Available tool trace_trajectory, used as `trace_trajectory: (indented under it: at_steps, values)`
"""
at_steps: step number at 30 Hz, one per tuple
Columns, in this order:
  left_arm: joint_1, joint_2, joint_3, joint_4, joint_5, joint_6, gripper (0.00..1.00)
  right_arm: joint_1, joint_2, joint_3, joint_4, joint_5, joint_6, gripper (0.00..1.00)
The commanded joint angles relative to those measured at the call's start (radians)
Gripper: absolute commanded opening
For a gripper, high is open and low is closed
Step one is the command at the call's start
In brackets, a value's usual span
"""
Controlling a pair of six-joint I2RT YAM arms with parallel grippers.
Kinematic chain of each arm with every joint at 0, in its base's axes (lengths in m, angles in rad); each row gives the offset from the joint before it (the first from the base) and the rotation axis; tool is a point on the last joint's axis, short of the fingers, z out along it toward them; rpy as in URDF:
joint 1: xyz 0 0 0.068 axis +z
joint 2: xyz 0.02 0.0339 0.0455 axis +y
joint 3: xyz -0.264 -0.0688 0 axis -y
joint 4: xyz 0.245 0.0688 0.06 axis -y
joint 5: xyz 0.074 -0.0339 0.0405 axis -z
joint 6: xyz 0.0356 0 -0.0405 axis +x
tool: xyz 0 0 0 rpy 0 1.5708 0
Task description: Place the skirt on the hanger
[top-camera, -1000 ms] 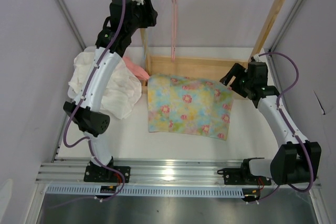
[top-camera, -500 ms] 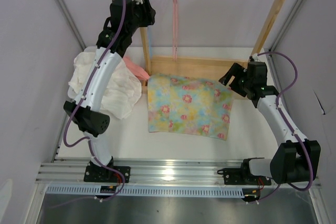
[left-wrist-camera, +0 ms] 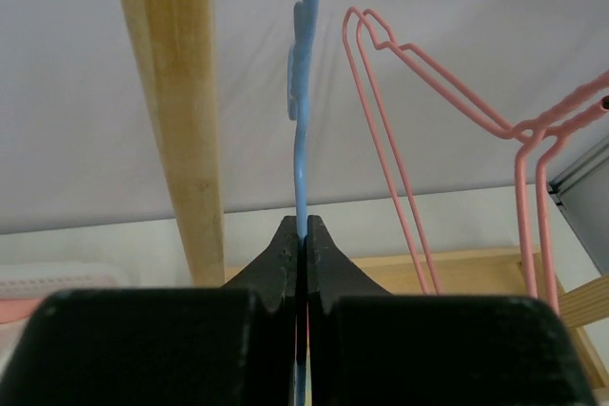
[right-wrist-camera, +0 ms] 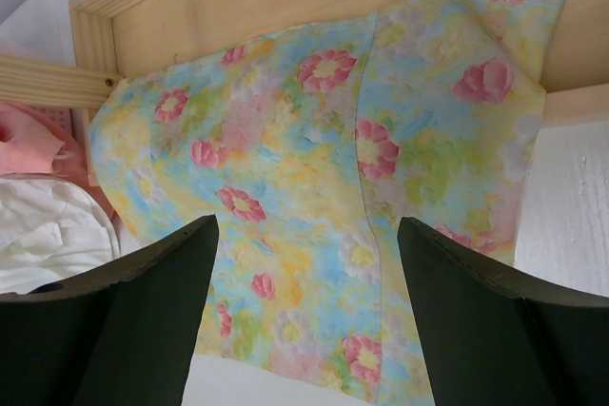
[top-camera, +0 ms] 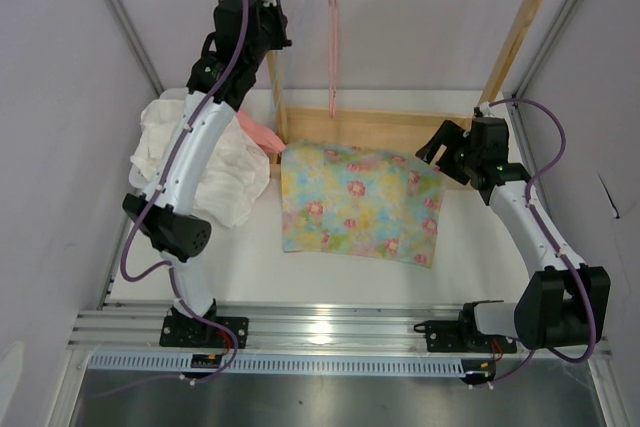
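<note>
Two arms are in play. The left gripper (left-wrist-camera: pixel 301 227) is clenched on the hanger (left-wrist-camera: pixel 301 92) — the blue wire is pinched right at the fingertips and runs straight up beyond them. A wooden post (left-wrist-camera: pixel 186 111) is seen just left of the jaws, and a pink hanger (left-wrist-camera: pixel 519 132) off to their right. The right gripper (right-wrist-camera: pixel 306 235) is held spread wide with nothing grasped — the skirt (right-wrist-camera: pixel 285 140) is laid flat beneath, framed between its fingers.

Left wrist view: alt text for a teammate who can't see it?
Left gripper jaws shut on the light blue hanger, which runs straight up the frame. A pink hanger is right of it, a wooden post left.
</note>
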Motion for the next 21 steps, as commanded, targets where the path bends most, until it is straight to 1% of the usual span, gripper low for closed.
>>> trace_trajectory:
  at_steps: [1,3,7,9,10,14,15,16,17,18,19,20,21]
  values:
    - [-0.010,-0.029,0.070,0.032,0.008,0.057,0.00,-0.004,-0.003,0.009,0.020,-0.011,-0.025,0.83]
    - [-0.010,-0.040,0.065,0.042,0.034,0.072,0.00,-0.004,-0.003,0.011,0.020,-0.012,-0.027,0.83]
    - [-0.010,-0.064,0.024,0.079,0.039,0.106,0.00,-0.004,-0.006,0.015,0.023,-0.017,-0.036,0.83]
    - [-0.010,-0.106,-0.025,0.143,0.049,0.132,0.00,-0.004,-0.004,0.017,0.024,-0.023,-0.042,0.83]
    - [-0.009,-0.118,-0.057,0.154,0.074,0.138,0.00,-0.004,-0.004,0.017,0.023,-0.026,-0.045,0.83]
    - [-0.009,-0.133,-0.064,0.135,0.140,0.170,0.00,-0.004,-0.009,0.018,0.021,-0.034,-0.054,0.83]
    - [-0.009,-0.161,-0.079,0.147,0.157,0.179,0.00,-0.004,-0.012,0.018,0.026,-0.035,-0.056,0.83]
    - [-0.009,-0.187,-0.141,0.173,0.190,0.179,0.00,-0.004,-0.015,0.017,0.029,-0.040,-0.058,0.83]
    - [-0.009,-0.217,-0.238,0.269,0.224,0.208,0.00,-0.004,-0.018,0.014,0.032,-0.041,-0.059,0.83]
    - [-0.009,-0.251,-0.333,0.320,0.227,0.209,0.00,-0.004,-0.021,0.014,0.035,-0.043,-0.061,0.83]
    - [-0.007,-0.298,-0.367,0.358,0.221,0.210,0.00,-0.004,-0.021,0.014,0.034,-0.043,-0.062,0.83]
    - [0.004,-0.300,-0.372,0.345,0.236,0.206,0.00,-0.004,-0.021,0.017,0.030,-0.044,-0.062,0.83]
    - [0.008,-0.293,-0.337,0.319,0.249,0.209,0.00,-0.004,-0.021,0.020,0.024,-0.046,-0.068,0.83]
